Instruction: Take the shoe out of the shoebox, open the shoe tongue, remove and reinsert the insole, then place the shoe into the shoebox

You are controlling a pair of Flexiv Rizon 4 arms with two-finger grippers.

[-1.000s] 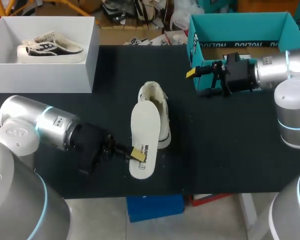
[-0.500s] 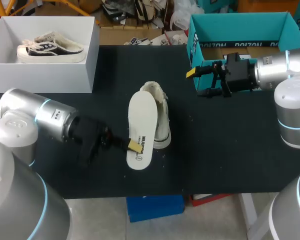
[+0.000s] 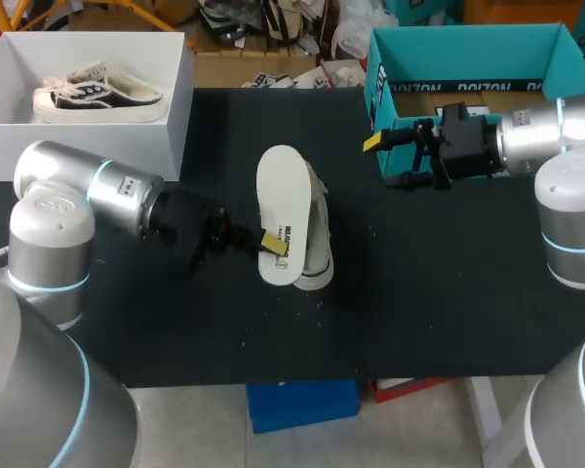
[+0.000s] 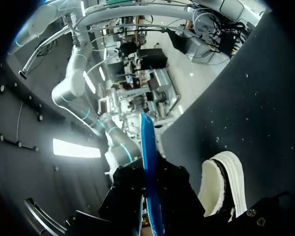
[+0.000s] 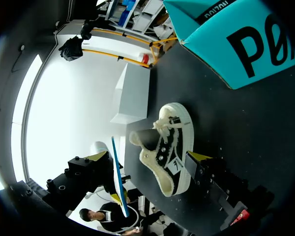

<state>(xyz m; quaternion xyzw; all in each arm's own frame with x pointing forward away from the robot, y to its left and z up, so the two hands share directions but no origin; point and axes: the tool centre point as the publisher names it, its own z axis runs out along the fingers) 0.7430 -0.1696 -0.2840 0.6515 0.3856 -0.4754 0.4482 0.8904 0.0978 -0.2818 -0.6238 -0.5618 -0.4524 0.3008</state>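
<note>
Left jaws clamp the insole (image 3: pixel 281 210) at its heel edge; I judge it light and floppy over the sneaker (image 3: pixel 319 252). Right jaws gape, empty.

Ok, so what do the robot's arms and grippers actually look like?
The left arm and right arm are thick silver-grey tubes with rounded joints and thin light-blue rings. The left one carries a small dark marking. Each ends in a black, blocky gripper, the left gripper and right gripper, with two slim fingers tipped bright yellow.
</note>
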